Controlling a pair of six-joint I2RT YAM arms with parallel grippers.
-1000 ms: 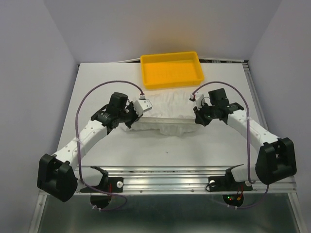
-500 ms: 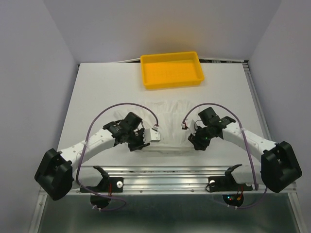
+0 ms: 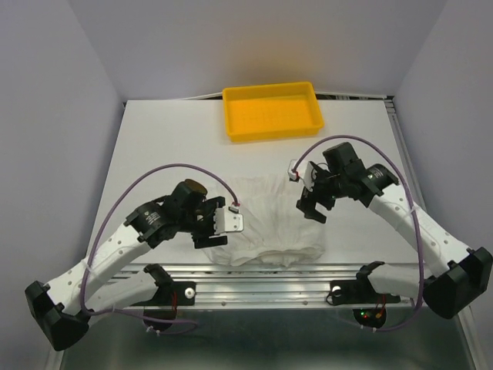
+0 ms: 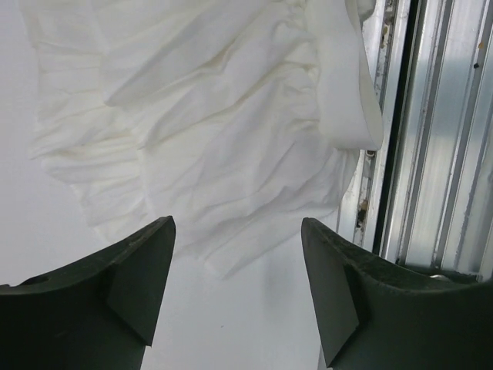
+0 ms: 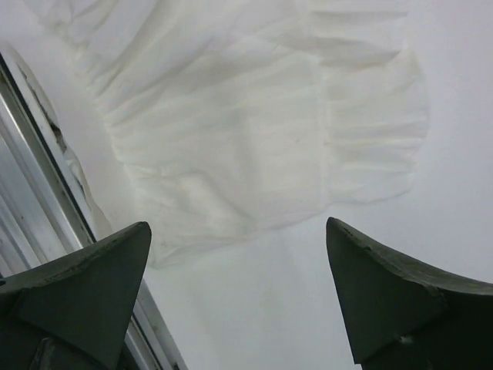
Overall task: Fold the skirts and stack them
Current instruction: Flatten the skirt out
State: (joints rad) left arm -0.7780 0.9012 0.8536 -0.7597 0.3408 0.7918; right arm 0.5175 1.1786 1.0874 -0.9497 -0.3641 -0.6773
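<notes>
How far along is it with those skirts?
Early, it seems. One white skirt lies on the table, spread out, not yet folded, rumpled. The left tool and right tool hover open above it, holding nothing. Left: fold and stack; no pile shows, and the yellow tray holds nothing.

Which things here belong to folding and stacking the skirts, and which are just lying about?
Belongs to the job: white skirt, spread by the near edge, the only one in view; left gripper and right gripper, both open over it.
Just lying about: yellow tray at the far side, apart from the skirt; aluminium rail along the near edge.
</notes>
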